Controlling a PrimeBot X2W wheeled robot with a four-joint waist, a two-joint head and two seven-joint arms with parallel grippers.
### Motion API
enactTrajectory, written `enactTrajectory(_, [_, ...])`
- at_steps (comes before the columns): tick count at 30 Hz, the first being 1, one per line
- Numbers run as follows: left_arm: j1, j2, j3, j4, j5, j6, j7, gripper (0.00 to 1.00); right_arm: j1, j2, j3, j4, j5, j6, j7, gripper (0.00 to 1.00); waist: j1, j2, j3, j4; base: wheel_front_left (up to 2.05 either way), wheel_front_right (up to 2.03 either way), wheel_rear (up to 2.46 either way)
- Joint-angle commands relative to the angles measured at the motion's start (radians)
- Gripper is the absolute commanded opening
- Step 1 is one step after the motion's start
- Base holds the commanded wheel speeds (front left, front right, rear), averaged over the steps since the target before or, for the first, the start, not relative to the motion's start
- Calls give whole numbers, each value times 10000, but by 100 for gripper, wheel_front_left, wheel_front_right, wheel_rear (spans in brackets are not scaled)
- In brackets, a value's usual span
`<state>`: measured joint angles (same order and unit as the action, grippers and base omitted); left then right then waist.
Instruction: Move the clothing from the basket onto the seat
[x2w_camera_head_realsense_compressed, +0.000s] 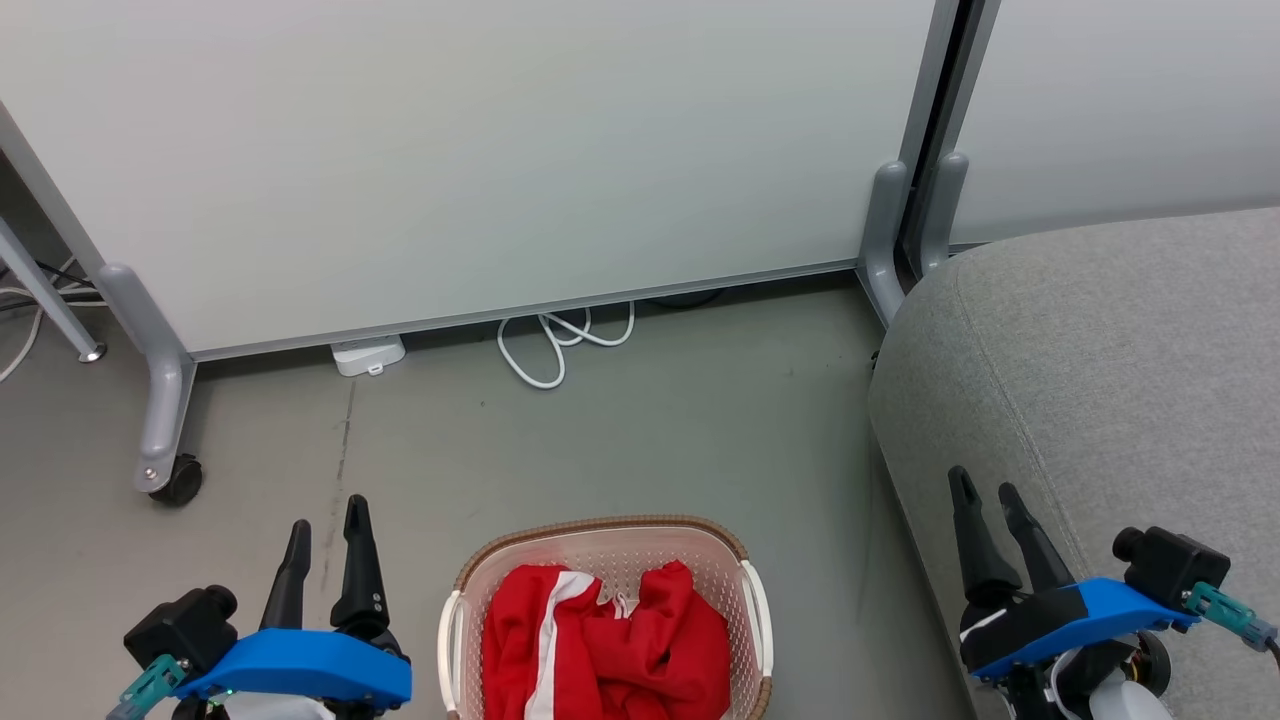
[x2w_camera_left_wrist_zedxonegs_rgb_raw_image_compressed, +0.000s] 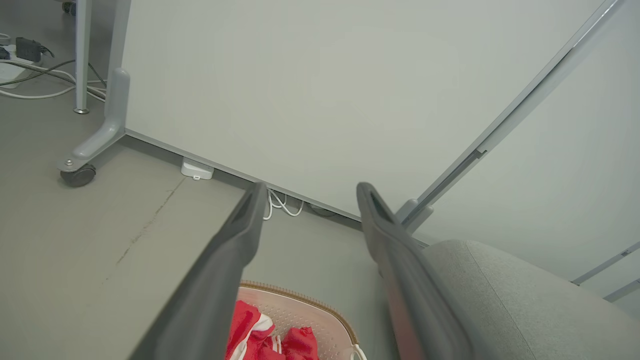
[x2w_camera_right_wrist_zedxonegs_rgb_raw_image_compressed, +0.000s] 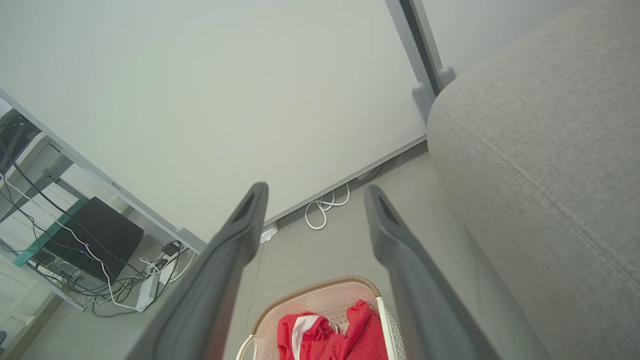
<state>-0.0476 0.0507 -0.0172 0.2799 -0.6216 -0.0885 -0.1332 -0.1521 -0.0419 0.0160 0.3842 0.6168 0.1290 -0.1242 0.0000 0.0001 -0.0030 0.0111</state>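
Flanks the basket (x2w_camera_head_realsense_compressed: 600, 524) on the floor (x2w_camera_head_realsense_compressed: 700, 430) with left claw (x2w_camera_head_realsense_compressed: 328, 514) and right claw (x2w_camera_head_realsense_compressed: 984, 482), both spread wide and empty, likely poised to reach in. Finds the clothing (x2w_camera_head_realsense_compressed: 600, 640) heaped inside, none yet on the seat (x2w_camera_head_realsense_compressed: 1100, 380), close by on the right.
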Motion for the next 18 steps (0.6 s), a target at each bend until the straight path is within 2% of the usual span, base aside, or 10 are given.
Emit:
enactTrajectory(1, [-102,50,-59,-72,264,20,-87,100,-219,-81,26,-35,-253,17,-60,100,0,-1,-3,-1,0,0,0])
enactTrajectory(18, [-96,39,-201,54,1874,74,-513,100,-337,-96,93,113,-1995,20,-398,100,0,-1,-15,-14,0,0,0])
